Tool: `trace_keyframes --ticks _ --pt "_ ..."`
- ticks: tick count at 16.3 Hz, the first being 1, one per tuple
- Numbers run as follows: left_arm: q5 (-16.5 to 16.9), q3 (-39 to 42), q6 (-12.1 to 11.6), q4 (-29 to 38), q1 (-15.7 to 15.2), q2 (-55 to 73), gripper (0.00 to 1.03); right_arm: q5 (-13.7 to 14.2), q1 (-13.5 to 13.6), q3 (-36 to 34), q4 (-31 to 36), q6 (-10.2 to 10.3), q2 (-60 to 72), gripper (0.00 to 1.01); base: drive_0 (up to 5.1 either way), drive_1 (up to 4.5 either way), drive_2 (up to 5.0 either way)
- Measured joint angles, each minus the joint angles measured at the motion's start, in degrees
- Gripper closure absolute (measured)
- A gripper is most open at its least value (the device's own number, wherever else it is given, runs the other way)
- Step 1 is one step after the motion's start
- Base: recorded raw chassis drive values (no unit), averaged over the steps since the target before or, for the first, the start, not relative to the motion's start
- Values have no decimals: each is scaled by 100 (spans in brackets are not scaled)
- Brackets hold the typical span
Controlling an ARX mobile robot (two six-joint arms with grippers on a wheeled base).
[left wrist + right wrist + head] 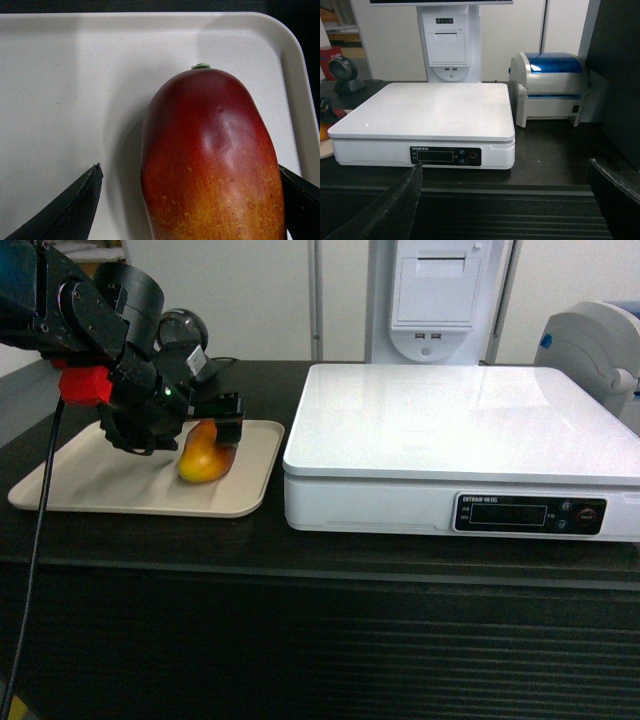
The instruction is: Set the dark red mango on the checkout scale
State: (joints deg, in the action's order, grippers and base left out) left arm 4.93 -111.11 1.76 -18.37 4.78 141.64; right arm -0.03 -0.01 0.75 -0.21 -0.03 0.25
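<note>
The dark red mango (203, 455) lies on a beige tray (70, 490) at the left of the black checkout counter (300, 570). In the left wrist view the mango (215, 160) fills the lower right, red at the stem end and orange-yellow nearer the camera. My left gripper (197, 440) is open and straddles it: the left finger stands clear, the right finger is at the mango's side. The white scale (460, 430) stands to the right of the tray, its top bare. My right gripper (504, 164) is open and empty, facing the scale (430, 107) from in front of the counter's ribbed panel.
A white terminal stand with a receipt slot (435, 295) rises behind the scale. A blue-and-white label printer (550, 85) sits right of the scale. A round barcode scanner (183, 332) stands behind the tray. A black cable (40, 540) hangs down the counter's left front.
</note>
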Motion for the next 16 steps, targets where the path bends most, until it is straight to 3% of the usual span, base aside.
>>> trace_keyframes --ticks 2,3,5,7,11,16 --pt "0 -74 0 0 0 55 5 0 0 2 0 0 0 3 0 0 0" --pt "7 -74 -2 -4 0 83 10 0 0 2 -2 0 0 3 0 0 0" --pt "2 -76 4 -35 0 98 33 0 0 2 -2 0 0 3 0 0 0" --pt "2 -85 26 -44 -7 98 41 0 0 2 0 0 0 3 0 0 0" --pt "-2 74 22 151 -13 37 42 0 0 2 -2 0 0 3 0 0 0" --pt "-42 1412 -131 839 -11 -1156 42 0 0 2 -2 0 0 3 0 0 0"
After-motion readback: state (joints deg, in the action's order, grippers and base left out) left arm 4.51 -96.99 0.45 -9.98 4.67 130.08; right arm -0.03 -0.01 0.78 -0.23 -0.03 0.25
